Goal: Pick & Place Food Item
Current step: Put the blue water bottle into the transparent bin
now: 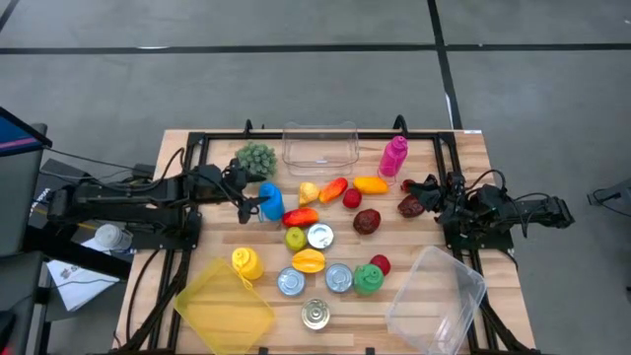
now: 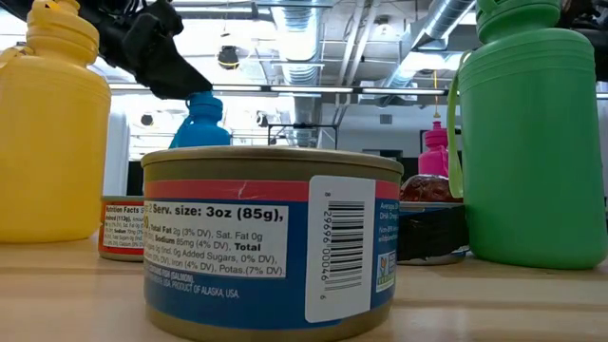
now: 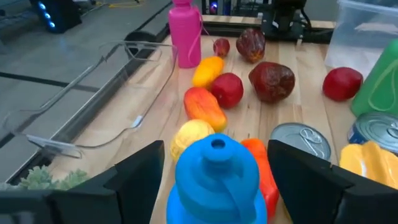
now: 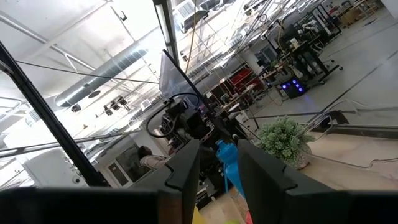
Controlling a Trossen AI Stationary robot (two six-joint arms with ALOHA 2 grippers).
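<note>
Plastic is what the small blue toy bottle with a moulded cap (image 3: 216, 180) looks to be: light, rigid and smooth, so likely slippery. It stands upright on the wooden tabletop (image 1: 463, 187), just beside a red-orange toy fruit (image 1: 301, 217). The left gripper (image 1: 248, 207) has its jaws spread either side of the bottle; squeezing the body below the cap seems safest. The right gripper (image 1: 430, 194) waits by dark red fruits, jaws narrowly parted, empty.
</note>
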